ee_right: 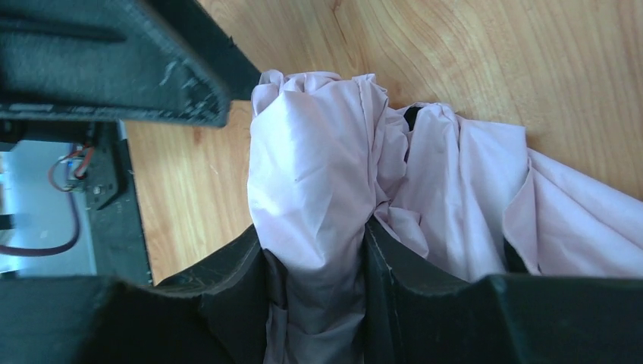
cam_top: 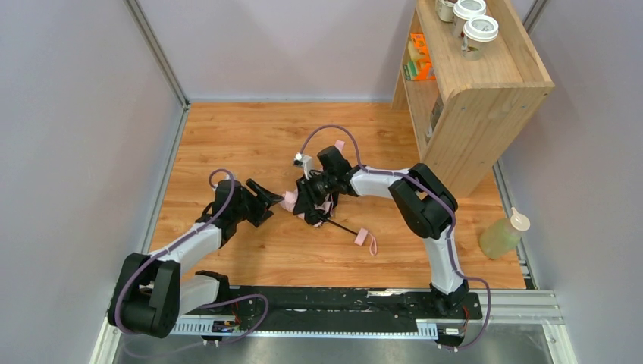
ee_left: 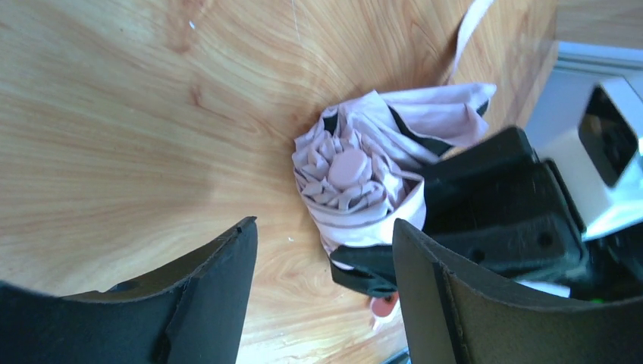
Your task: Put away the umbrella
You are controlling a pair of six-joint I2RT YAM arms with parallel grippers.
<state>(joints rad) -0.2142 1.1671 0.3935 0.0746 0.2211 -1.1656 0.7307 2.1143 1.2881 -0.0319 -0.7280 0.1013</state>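
The umbrella lies folded on the wooden table, pale pink canopy bunched at the middle. Its thin black shaft runs right to the small pink handle with a pink loop. My right gripper is shut on a fold of the canopy; the pink fabric fills the gap between its fingers. My left gripper is open, just left of the canopy's tip. In the left wrist view the round pink cap faces me beyond my open fingers, apart from them.
A wooden shelf unit stands at the back right with lidded cups on top and coloured items inside. A pale green bottle stands on the table near its right edge. Grey walls enclose the table.
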